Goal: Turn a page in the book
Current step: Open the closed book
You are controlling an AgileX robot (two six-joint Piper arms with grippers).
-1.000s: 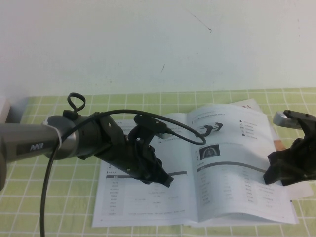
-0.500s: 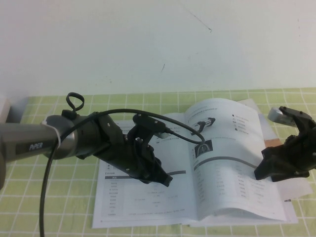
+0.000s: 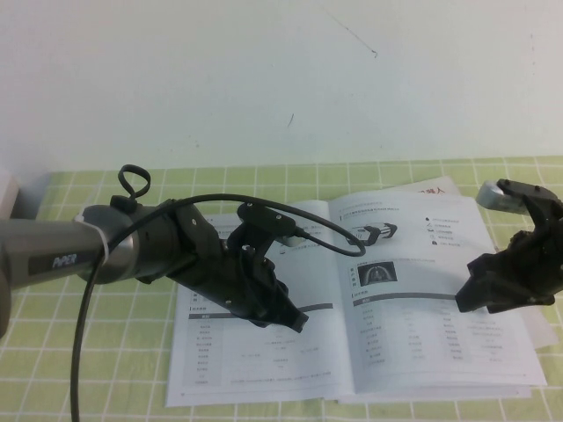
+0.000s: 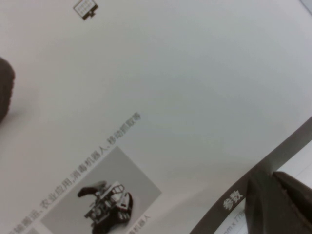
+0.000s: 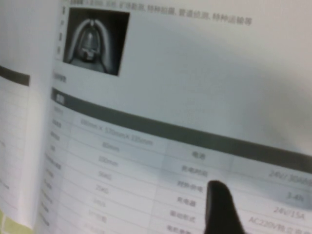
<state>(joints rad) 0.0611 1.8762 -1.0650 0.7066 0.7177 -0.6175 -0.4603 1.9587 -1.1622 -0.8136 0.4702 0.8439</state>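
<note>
The book (image 3: 255, 356) lies open on the green checked mat. The page (image 3: 413, 299), with a tracked robot photo, a semicircular picture, a dark bar and a table, lies almost flat as the right-hand leaf. It fills the right wrist view (image 5: 170, 87). My left gripper (image 3: 295, 321) is shut and its tip rests on the left-hand leaf by the dark grey bar, which also shows in the left wrist view (image 4: 234, 197). My right gripper (image 3: 471, 299) is over the page's outer half, level with the table.
The mat (image 3: 88, 369) reaches the white wall (image 3: 264, 70) behind. A grey object (image 3: 18, 198) stands at the far left edge. The left arm's black cable (image 3: 84, 325) loops over the book. A loose sheet (image 3: 440, 186) sticks out behind the book.
Half a second ago the page bowed up and in toward the spine under my right gripper. Now it lies flat again and the right gripper has risen a little. The left arm is still.
</note>
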